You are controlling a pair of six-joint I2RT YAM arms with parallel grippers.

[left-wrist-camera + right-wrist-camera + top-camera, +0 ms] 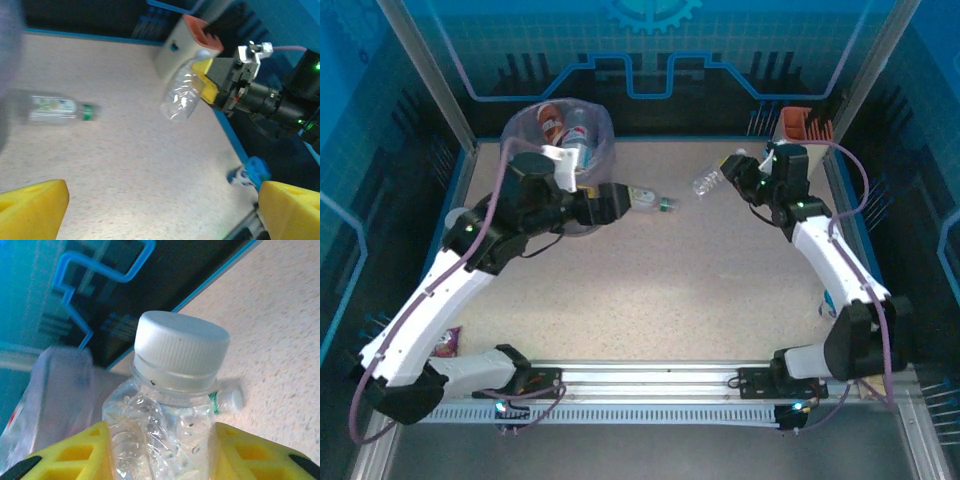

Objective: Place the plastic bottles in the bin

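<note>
Just right of the round grey-lavender bin (525,125) with its translucent bag liner, your left hand (622,200) sits high over the speckled counter (670,290). Its yellow fingers (30,210) are spread wide with nothing between them. A clear plastic bottle with a green-and-white label (650,200) lies on its side on the counter just beyond those fingertips, close to the bin.

Farther right of the bin, your right hand (732,172) is holding a clear crumpled plastic bottle with a white cap (708,182). The yellow pads (75,455) press on both sides of its body, and the cap points away from the wrist. That bottle is tilted and sits between the bin and the cream-and-orange rectangular holder (805,125).

Inside the bin you can see several bottles already, among them an orange-labelled one (550,120) and a clear one (578,142). Well away from the bin, by the counter's right edge, there is a small blue-capped bottle (250,172).
</note>
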